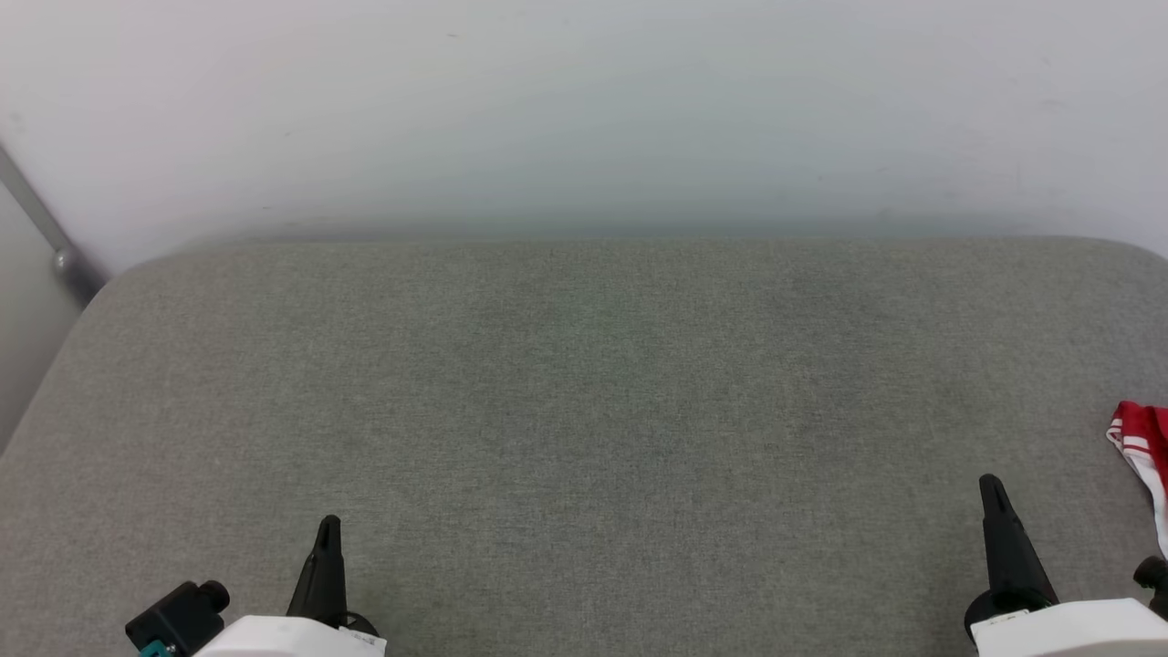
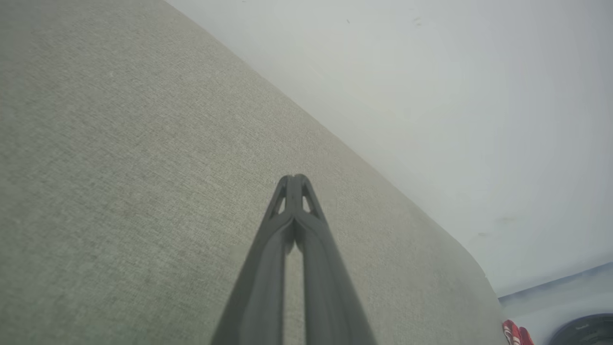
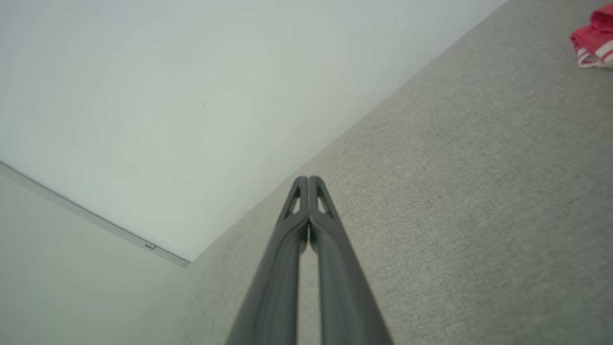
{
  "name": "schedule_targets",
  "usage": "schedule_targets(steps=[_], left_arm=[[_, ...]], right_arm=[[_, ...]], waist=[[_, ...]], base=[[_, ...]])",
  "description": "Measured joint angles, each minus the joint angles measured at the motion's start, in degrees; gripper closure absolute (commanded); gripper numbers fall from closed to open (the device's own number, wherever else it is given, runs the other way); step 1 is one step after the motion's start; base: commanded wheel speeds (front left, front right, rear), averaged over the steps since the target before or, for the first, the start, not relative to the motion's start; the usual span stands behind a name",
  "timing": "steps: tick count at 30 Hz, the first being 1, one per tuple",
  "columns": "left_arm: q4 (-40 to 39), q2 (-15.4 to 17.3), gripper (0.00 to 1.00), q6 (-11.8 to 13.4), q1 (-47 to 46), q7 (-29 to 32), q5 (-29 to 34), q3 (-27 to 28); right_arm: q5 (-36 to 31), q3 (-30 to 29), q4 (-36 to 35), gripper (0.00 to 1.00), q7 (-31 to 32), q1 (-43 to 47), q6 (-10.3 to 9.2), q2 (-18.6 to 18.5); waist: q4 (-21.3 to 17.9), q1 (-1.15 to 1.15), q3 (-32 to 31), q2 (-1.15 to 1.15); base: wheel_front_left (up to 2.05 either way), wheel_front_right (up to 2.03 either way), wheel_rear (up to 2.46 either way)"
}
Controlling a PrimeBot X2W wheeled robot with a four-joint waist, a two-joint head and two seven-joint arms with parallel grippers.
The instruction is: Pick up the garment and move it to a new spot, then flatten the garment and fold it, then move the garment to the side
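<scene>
Grey fabric surface [image 1: 584,411], broad and flat, its far edge against a plain white wall [image 1: 584,109]. A grey rail [image 1: 41,224] slants down the wall at far left. The garment [image 1: 1141,447], red with white stripes, lies bunched at the surface's right edge, near the right gripper [image 1: 989,484]. Left gripper [image 1: 328,525] sits low left. Both jaws closed, empty.

No word, number or brand can be read. The corner of the garment [image 1: 1141,443] at the right edge of the grey cushion [image 1: 584,411] shows only red cloth with white stripes and a plain white part. A white label [image 1: 1001,622] at the base of the right gripper [image 1: 988,484] is too small to read.
</scene>
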Motion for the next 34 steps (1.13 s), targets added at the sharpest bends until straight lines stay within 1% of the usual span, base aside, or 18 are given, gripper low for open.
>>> schedule_targets(steps=[24,34], left_arm=[[1.9,0.2,1.00,-2.5,-3.7,4.2,-18.3,1.8],[2.6,0.2,1.00,-3.4,-4.9,5.6,-24.5,2.5]], right_arm=[[17.4,-0.2,2.5,1.00,4.1,-3.7,-0.01,-0.3],[23.2,-0.5,3.4,1.00,5.6,-4.9,-0.02,-0.3]], waist=[[-0.3,0.00,0.4,0.00],[-0.4,0.00,0.6,0.00]], base=[[0.00,0.00,0.00],[0.00,0.00,0.00]])
